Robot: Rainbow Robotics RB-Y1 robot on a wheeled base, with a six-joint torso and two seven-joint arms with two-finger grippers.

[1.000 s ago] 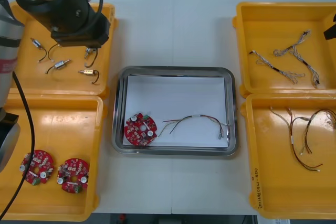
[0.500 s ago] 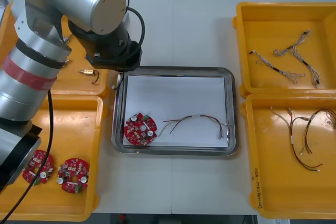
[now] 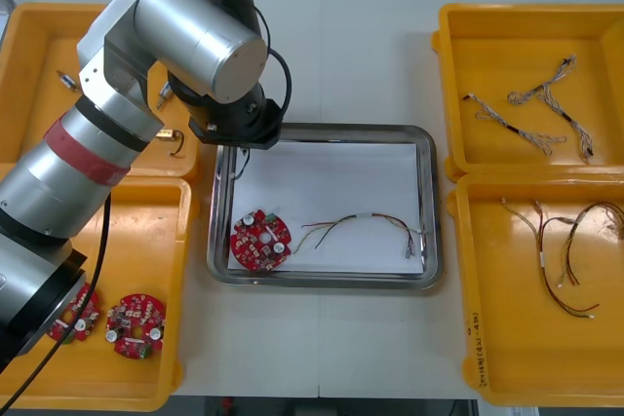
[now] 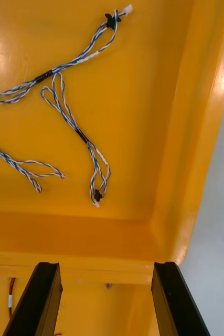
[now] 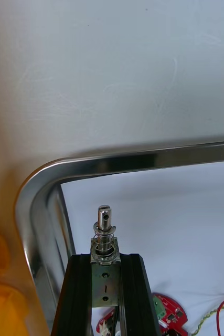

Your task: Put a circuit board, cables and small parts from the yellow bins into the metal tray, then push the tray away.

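My left gripper (image 5: 105, 258) is shut on a small metal part (image 5: 104, 231), a short pin with a spring that sticks out past the fingertips. It hangs just inside the far-left corner of the metal tray (image 5: 143, 156), above the white lining. In the front view the left arm's wrist (image 3: 237, 124) covers that corner of the tray (image 3: 322, 130). A round red circuit board (image 3: 260, 241) and a red and yellow cable (image 3: 361, 226) lie in the tray. My right gripper (image 4: 106, 269) is open above twisted blue and white cables (image 4: 75, 131) in an orange-looking bin (image 4: 190, 131).
The far-left yellow bin (image 3: 29, 26) holds small metal parts (image 3: 173, 138). Circuit boards (image 3: 136, 323) lie in the near-left bin. At the right, one bin holds blue and white cables (image 3: 536, 119) and the nearer one red and yellow cables (image 3: 565, 260).
The left arm has swung right from the far-left bin to the tray's far-left corner, carrying the small metal part. Board and cable in the tray have not moved.
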